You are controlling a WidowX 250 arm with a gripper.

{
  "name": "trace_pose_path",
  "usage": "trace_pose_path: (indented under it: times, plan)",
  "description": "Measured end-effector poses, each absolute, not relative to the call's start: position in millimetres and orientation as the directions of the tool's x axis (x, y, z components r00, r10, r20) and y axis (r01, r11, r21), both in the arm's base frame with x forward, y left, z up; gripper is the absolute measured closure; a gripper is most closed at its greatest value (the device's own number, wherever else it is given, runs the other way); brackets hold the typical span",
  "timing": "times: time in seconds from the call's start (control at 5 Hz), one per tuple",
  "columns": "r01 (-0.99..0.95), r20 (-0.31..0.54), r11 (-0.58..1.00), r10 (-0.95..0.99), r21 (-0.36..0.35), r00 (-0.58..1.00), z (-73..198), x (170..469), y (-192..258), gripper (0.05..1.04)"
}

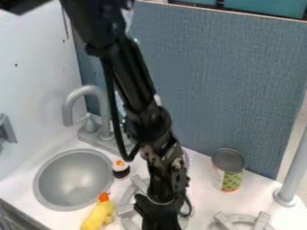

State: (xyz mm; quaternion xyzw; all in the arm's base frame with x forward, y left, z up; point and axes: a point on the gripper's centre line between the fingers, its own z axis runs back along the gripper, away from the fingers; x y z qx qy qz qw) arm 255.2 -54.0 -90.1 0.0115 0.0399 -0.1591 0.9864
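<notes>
From where I stand, the black gripper hangs over a burner; whether it is wide, narrow or holding something, I cannot tell. Beside it, sinkward, lies a yellow toy, perhaps for easy reach.

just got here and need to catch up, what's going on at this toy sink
A black robot arm hangs down over the toy kitchen counter, its lower end above the stove burner beside the sink. Whether it holds anything can't be made out. Near it, a yellow plush toy with an orange top lies by the sink's front right edge, and a small dark and white item sits between sink and arm. A can stands at the back, right of the arm.
</notes>
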Motion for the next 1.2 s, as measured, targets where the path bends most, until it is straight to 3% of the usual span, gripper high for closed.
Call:
trace_pose_path:
  times: [0.6, 1.2]
  plan:
    - [0.305, -0.094, 0.952, -0.303, 0.009, 0.948, -98, 255, -61, 0.921]
    - [0.265, -0.08, 0.963, -0.267, -0.039, 0.96, -94, 253, -69, 0.239]
